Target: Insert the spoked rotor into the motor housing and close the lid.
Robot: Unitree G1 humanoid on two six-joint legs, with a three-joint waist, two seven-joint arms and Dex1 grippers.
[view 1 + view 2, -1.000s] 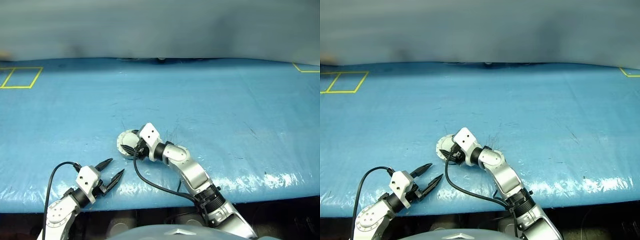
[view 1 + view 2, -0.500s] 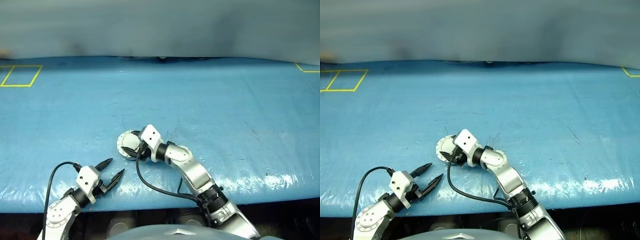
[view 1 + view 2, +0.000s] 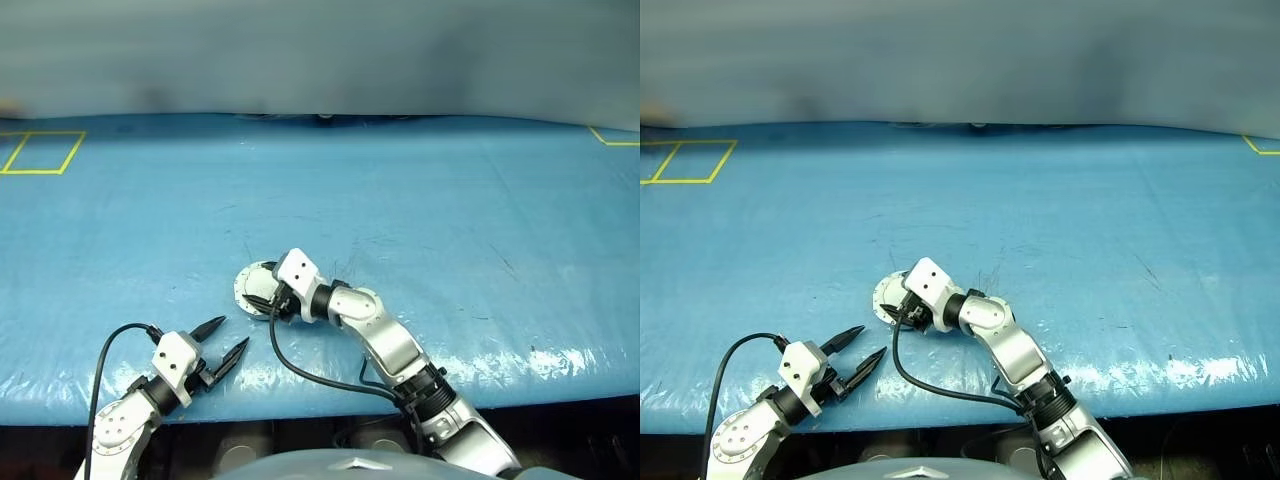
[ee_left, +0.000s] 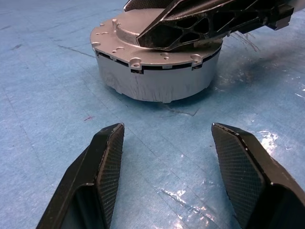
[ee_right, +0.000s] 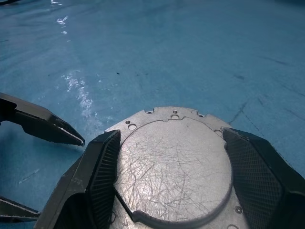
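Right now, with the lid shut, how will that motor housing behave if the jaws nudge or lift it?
The motor housing looks like solid metal, so probably rigid and heavy for its size. Squat and flat-based on the blue table cover, it should slide, not tip or roll. Its smooth scratched lid may slip under the right gripper.

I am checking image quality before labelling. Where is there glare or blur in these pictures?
Left eye view: bright glare streaks on the blue table cover near its front edge, and the far background is blurred. Right wrist view: glare patches on the cover, while the lid shows sharp scratches. Left wrist view: the left gripper fingers look soft up close.
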